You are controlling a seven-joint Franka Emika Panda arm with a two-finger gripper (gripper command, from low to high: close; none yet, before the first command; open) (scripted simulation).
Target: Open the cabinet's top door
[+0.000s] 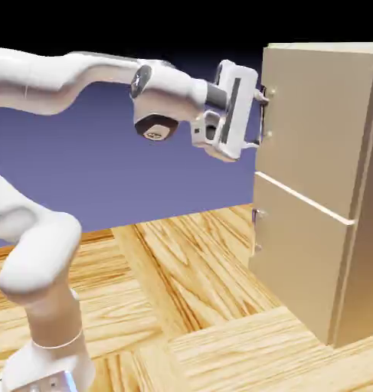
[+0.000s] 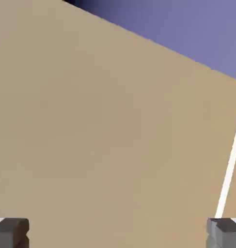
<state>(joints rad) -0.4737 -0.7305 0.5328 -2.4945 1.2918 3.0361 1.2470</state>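
Observation:
The tall beige cabinet (image 1: 365, 230) stands at the exterior view's right, and its top door (image 1: 312, 122) lies flush with the front. A small vertical metal handle (image 1: 264, 115) sits at that door's left edge. My gripper (image 1: 258, 118) is right at the handle, with the white hand pressed close to the door's edge. In the hand view the flat beige top door (image 2: 115, 135) fills almost everything. Only the two grey fingertips (image 2: 10, 232) show, far apart at the bottom corners, with nothing between them, so my gripper (image 2: 118, 236) is open. The handle is out of sight there.
The shorter lower door (image 1: 296, 253) sits under the top one, with its own small handle (image 1: 255, 230) at its left edge. A pale seam (image 2: 230, 169) between the doors runs down the hand view's right side. The cabinet rests on the wooden floor (image 1: 197, 291).

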